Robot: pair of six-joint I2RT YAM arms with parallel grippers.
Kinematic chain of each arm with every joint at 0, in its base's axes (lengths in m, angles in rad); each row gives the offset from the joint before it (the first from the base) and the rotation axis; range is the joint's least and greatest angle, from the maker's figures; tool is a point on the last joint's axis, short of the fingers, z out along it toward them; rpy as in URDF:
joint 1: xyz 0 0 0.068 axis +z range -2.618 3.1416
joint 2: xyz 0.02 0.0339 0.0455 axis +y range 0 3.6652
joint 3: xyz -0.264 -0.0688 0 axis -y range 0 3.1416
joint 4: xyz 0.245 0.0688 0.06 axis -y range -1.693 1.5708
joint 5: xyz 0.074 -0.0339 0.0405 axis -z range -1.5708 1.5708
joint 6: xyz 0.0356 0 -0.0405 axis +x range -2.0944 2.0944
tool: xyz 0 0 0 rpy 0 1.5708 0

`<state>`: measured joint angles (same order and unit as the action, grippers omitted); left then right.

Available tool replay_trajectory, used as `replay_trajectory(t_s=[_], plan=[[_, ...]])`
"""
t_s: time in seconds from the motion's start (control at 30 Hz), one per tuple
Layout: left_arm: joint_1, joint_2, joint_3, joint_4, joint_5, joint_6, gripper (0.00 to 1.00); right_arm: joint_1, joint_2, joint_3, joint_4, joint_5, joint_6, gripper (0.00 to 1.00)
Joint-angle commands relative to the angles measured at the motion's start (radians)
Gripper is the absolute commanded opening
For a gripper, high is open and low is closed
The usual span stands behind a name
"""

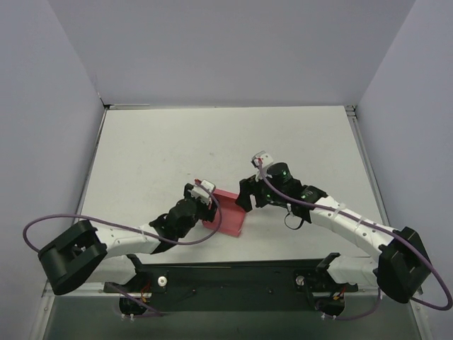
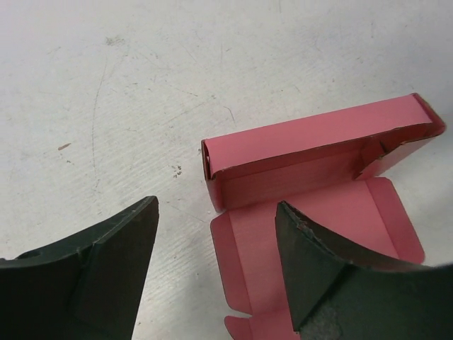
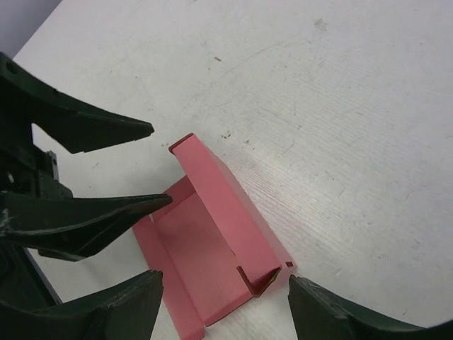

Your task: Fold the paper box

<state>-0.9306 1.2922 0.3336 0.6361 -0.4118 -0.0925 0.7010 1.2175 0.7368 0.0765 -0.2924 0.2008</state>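
- Two grippers flank the paper box (image 1: 228,212), which lies on the counter (image 1: 177,142) near its middle, just ahead of the arm bases.
- The left gripper (image 2: 218,207) stands at the box's left end with its fingers spread wide and nothing between them. One finger hangs over the flat pink panel, but I cannot tell whether it touches.
- On the box itself, one long wall (image 2: 311,138) is raised and looks doubled over along its top edge. A corner tab (image 3: 258,280) is turned inward at one end.
- The floor of the box and the outer flaps (image 2: 400,227) lie flat and unfolded.
- The right gripper (image 3: 225,278) hovers at the box's right end, fingers likewise apart, holding nothing.
- By my judgement the fold is about one wall in. The other sides have not yet been stood up and tucked, and any closing is also not yet done.
- The counter is matt white, faintly scratched, with a few dark specks (image 2: 175,170).
- Plain pale lilac-grey panels enclose it: a left wall (image 1: 42,142), a back wall (image 1: 226,49) and a right wall (image 1: 425,106).
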Motion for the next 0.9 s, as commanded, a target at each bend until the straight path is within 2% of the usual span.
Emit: replay_trajectory(t_s=[0.0,0.1,0.17,0.27,0.47,0.87], plan=[[-0.004,-0.146,0.001,-0.14,0.062,-0.058,0.78,-0.006,-0.065,-0.036,-0.038,0.131,0.24,0.71],[0.018,-0.223,0.021,-0.244,0.116,-0.166,0.81,-0.012,-0.07,-0.079,-0.012,0.176,0.394,0.69],[0.067,-0.243,0.062,-0.33,0.186,-0.234,0.81,-0.012,-0.072,-0.106,0.052,0.183,0.477,0.68],[0.166,-0.234,0.103,-0.366,0.278,-0.358,0.81,-0.012,-0.079,-0.166,0.147,0.203,0.56,0.67],[0.28,-0.193,0.113,-0.267,0.412,-0.467,0.82,-0.011,-0.095,-0.24,0.255,0.259,0.638,0.66],[0.377,-0.025,0.151,-0.113,0.564,-0.527,0.81,-0.009,-0.052,-0.267,0.347,0.283,0.701,0.62]])
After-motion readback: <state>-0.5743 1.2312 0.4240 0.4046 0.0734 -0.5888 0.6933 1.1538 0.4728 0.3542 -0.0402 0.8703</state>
